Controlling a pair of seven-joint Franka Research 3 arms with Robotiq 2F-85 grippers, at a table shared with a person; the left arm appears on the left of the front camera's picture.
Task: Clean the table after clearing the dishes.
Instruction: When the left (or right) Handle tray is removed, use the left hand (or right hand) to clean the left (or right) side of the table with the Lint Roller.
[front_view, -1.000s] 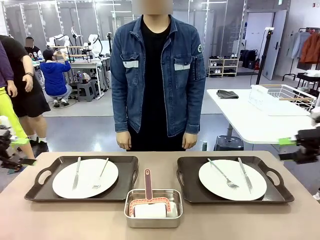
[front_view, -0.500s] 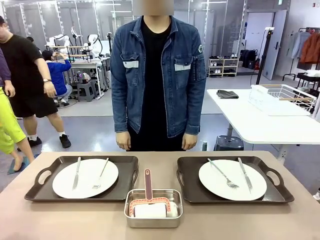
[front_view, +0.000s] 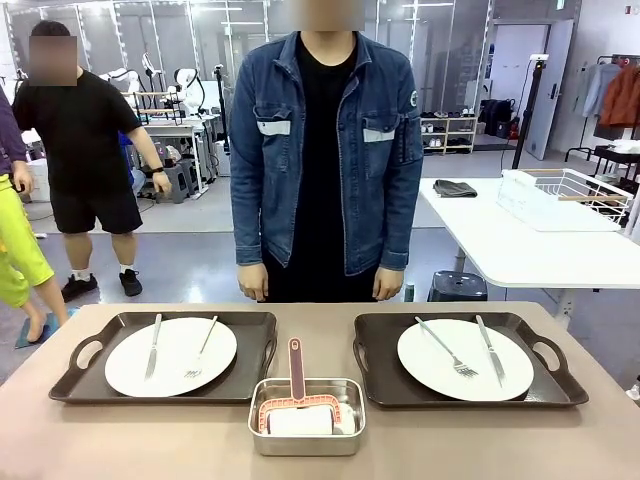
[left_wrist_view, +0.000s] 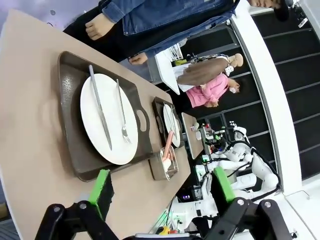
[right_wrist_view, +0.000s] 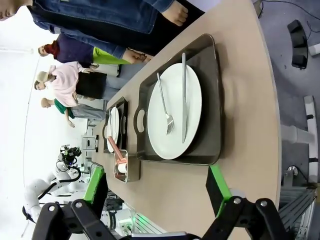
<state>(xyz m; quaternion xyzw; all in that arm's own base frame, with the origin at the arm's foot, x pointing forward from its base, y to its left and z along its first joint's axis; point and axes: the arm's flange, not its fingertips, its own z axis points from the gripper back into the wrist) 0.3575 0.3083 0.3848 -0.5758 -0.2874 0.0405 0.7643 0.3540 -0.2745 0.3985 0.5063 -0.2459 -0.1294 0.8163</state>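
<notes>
left gripper (left_wrist_view: 162, 186): jaws wide apart, nothing between the green pads (left_wrist_view: 102, 186), holds nothing, hangs above the table's left end
right gripper (right_wrist_view: 156, 186): same, spread wide, pads (right_wrist_view: 218, 184) bare, touches nothing, above the table's right end
table (front_view: 130, 440): beige-brown top, both trays and the pan sit on it
left tray (front_view: 255, 330): dark brown, handled, carries the left plate (front_view: 170, 357)
left plate cutlery: knife (front_view: 153, 347) on its left part, fork (front_view: 203, 348) on its right, both lying on the plate
right tray (front_view: 375, 335): carries the right plate (front_view: 465, 360); fork (front_view: 447, 348) left, knife (front_view: 490, 350) right
steel pan (front_view: 306, 445): near edge, between the trays, pink-framed roller (front_view: 298, 410) lying in it, handle pointing to the far side
person (front_view: 325, 150): denim jacket, stands at the far edge, hands (front_view: 253, 283) down at the sides, touching nothing
side table (front_view: 520, 255): white, far right, wire rack (front_view: 565, 195) on it
</notes>
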